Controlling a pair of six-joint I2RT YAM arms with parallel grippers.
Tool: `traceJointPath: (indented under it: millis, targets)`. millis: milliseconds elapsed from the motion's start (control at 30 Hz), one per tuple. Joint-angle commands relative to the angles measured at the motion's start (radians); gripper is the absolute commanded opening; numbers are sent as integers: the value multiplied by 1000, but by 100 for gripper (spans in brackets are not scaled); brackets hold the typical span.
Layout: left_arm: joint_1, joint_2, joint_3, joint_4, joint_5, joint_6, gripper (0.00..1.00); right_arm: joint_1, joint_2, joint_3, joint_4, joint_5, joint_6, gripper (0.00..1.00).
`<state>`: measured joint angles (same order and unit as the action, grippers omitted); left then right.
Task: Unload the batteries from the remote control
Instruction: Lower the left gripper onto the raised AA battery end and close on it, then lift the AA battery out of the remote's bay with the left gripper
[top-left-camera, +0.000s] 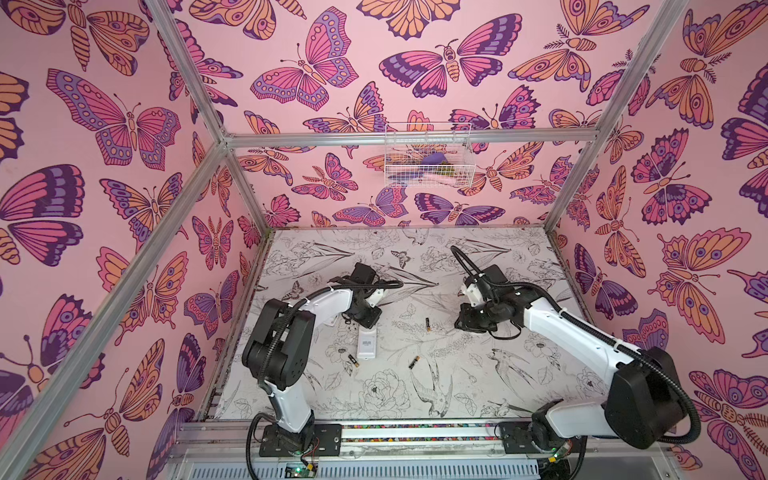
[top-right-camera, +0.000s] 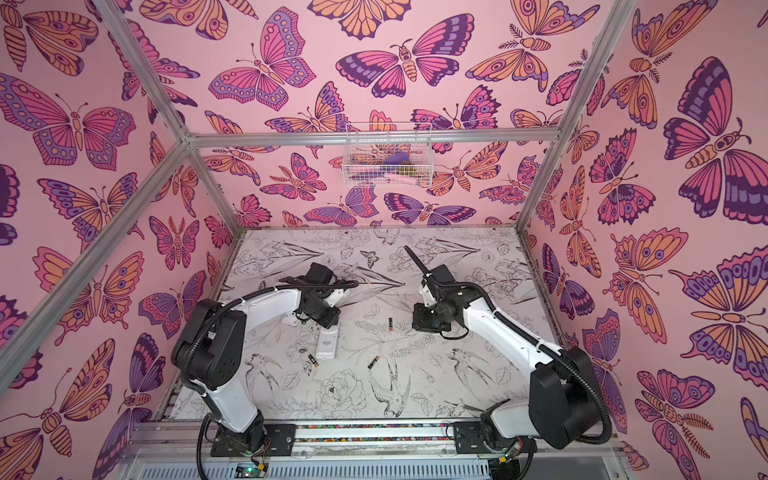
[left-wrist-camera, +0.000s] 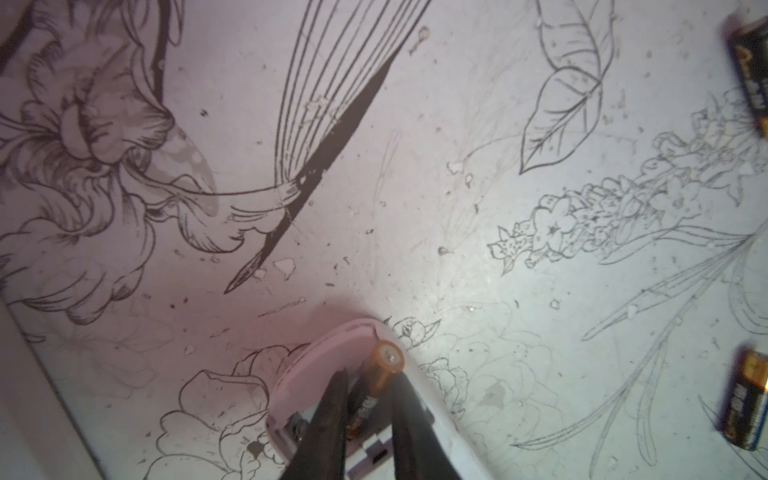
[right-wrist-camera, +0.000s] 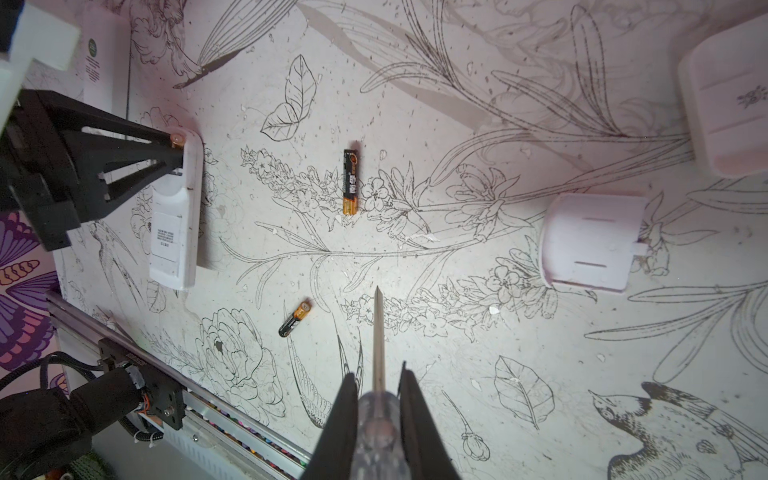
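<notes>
Pink butterfly walls are closing round a table (top-left-camera: 536, 386) printed with line-drawn flowers and birds, and a wire basket (top-left-camera: 428, 156) is hanging on the far wall.

On the left, we are seeing the left gripper (left-wrist-camera: 369, 376) reaching down onto the far end of the remote (top-left-camera: 366, 345). The remote is lying left of centre with its back up. The jaws are pinching one battery (left-wrist-camera: 385, 356), with a finger pressing on each side. Its gold end is poking up out of the open compartment.

Just left of the remote's near end, a second battery (top-left-camera: 353, 360) is lying on the table. Right of the remote, a third battery (top-left-camera: 413, 363) is lying nearer to us. A fourth battery (top-left-camera: 427, 324) is lying farther off, between the two grippers.

On the right, the right gripper (right-wrist-camera: 379, 372) is hovering above the table, well apart from the remote. Its jaws are clamping the clear handle of a screwdriver (right-wrist-camera: 374, 432), with the blade pointing out ahead.

Only the right wrist view is showing a white cover (right-wrist-camera: 590, 241) and a larger white piece (right-wrist-camera: 727, 91). They are lying apart on the table.
</notes>
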<state>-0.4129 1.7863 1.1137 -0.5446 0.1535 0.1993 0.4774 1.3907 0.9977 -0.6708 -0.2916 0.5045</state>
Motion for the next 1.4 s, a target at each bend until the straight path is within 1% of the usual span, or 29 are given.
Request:
traceJointPath:
  millis: [0, 67, 167, 233, 300, 400, 500, 567, 600, 700, 767, 833, 967, 1100, 1233, 1367]
  targets:
    - [-4, 9, -25, -3, -15, -6, 16, -8, -37, -6, 5, 10, 11, 0]
    - [-4, -2, -26, -1, -6, -4, 14, -8, -36, -13, 19, 6, 12, 0]
    - [-4, -29, -11, -15, -18, 5, 10, -7, -22, 13, -11, 7, 7, 0]
    - [-4, -45, 2, -17, -18, 2, 9, -8, -41, -13, 22, 9, 22, 0]
    - [-4, -55, 15, -23, 13, -8, 8, -8, -41, -19, 31, 9, 22, 0]
    - [-7, -68, 55, -64, 44, -14, 6, -8, -29, 9, -11, 13, 9, 0]
    - [-20, -72, 72, -67, 75, -9, 5, -10, -46, -18, 13, 32, 17, 0]
    - [-36, -62, 73, -68, 51, -5, 6, -13, -34, -8, 0, 23, 9, 0]
    - [-37, -59, 71, -71, 29, -2, 9, -14, -28, 5, -15, 23, 4, 0]
    - [-37, -53, 44, -44, -47, 2, 19, -14, -37, -12, 10, 19, 18, 0]
    - [-35, -49, 23, -12, -46, -6, 22, -13, -31, -18, 24, 12, 16, 0]
    - [-33, -35, 32, -15, -31, -14, 25, -14, -12, -2, -2, 11, 6, 0]
    - [-33, 3, 59, -16, -70, -11, 31, -14, -26, -32, 45, 2, 22, 0]
    - [-30, 40, 86, -29, -86, -15, 31, -13, -1, 3, -1, 11, -1, 0]
    - [-30, 64, 84, -26, -53, -18, 29, -14, -17, -26, 42, 5, 10, 0]
    - [-30, 90, 88, -32, -68, -18, 24, -14, -5, -7, 7, 14, -2, 0]
